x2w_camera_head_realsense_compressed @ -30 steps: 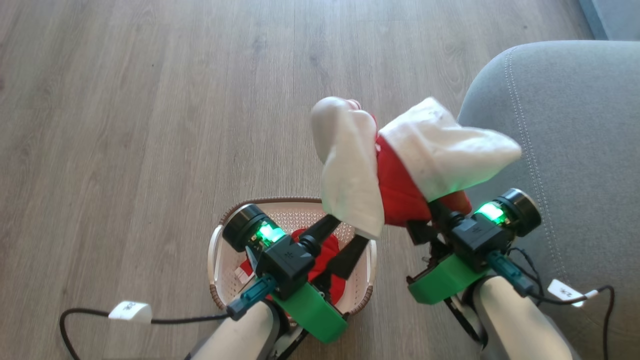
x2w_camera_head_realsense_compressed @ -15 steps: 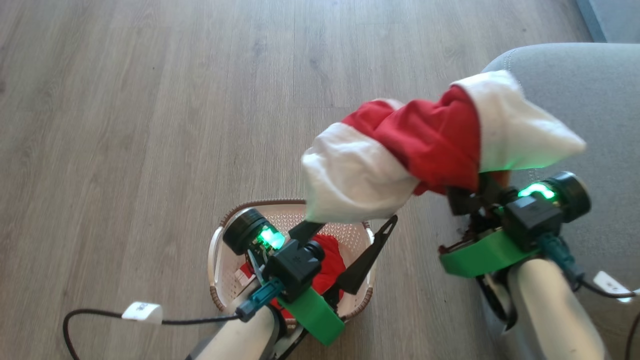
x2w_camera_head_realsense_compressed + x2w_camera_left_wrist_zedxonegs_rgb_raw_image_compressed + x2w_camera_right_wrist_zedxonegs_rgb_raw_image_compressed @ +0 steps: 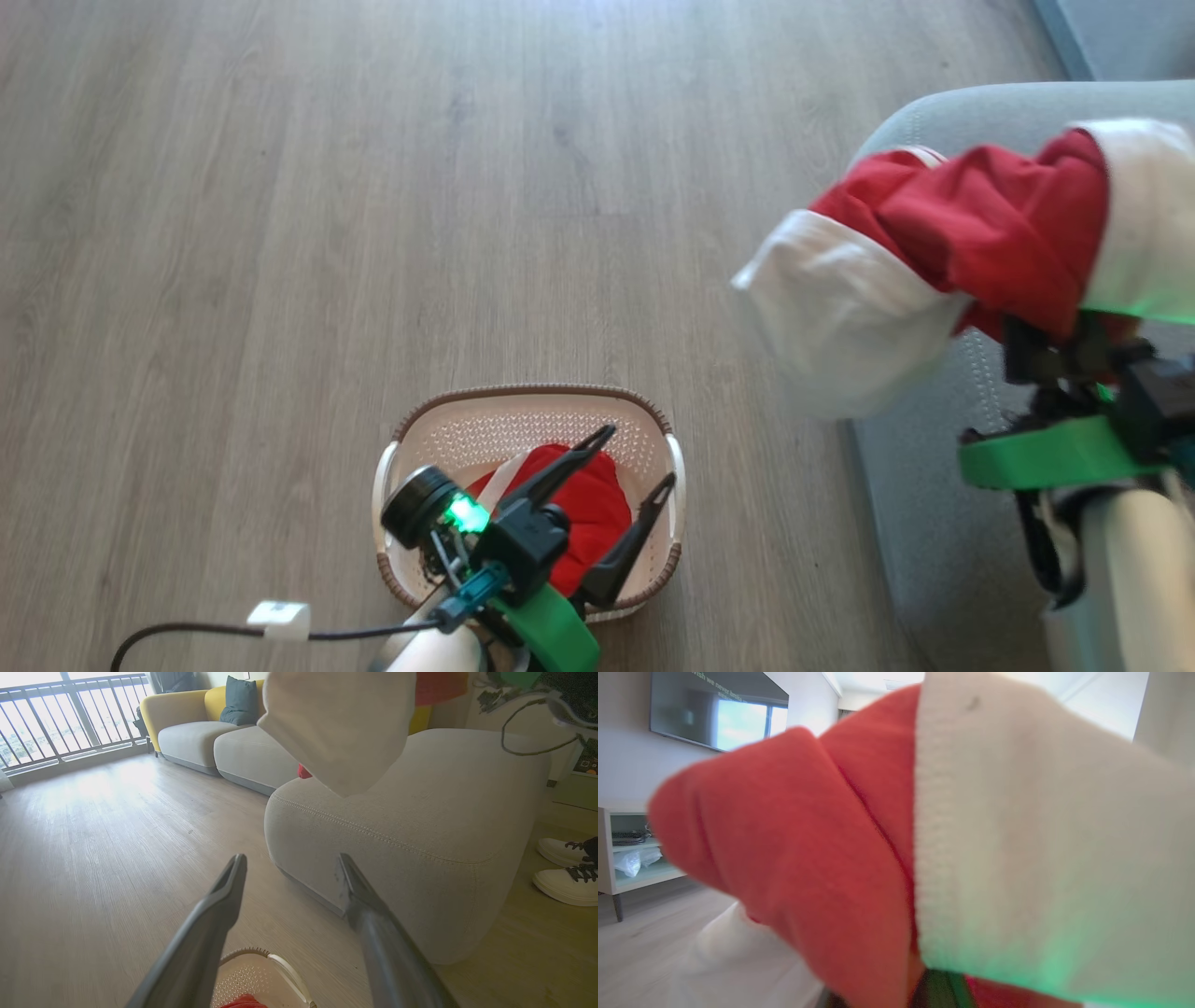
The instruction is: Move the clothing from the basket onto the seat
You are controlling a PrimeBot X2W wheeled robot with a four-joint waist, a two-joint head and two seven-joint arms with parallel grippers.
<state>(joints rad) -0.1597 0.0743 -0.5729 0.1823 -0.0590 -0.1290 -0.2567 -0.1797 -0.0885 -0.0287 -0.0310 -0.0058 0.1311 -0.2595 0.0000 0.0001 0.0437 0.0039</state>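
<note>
The seat (image 3: 934, 523) lies beneath and ahead of the right gripper (image 3: 1046, 341), which is clamped on the red-and-white garment (image 3: 971, 233) trailing leftward past the cushion's edge. The basket (image 3: 532, 392) and its red garment (image 3: 588, 504) sit directly under the left gripper (image 3: 638, 457), the nearer one, whose fingers are spread and empty.

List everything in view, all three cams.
held garment: 1, red and white, in the right claw above the seat's corner
second garment: 1, red, in the basket
basket: 1, cream with brown rim, on the floor
seat: 1, grey, right of the basket
floor: 1, pale wood
sofa: 1, yellow and grey, far across the room
cushion: 1, teal, on the sofa
shoes: 2, white, on the floor past the seat
TV: 1, dark, on the wall
left claw: 1, dark, open above the basket
right claw: 1, dark, shut on the held garment
</note>
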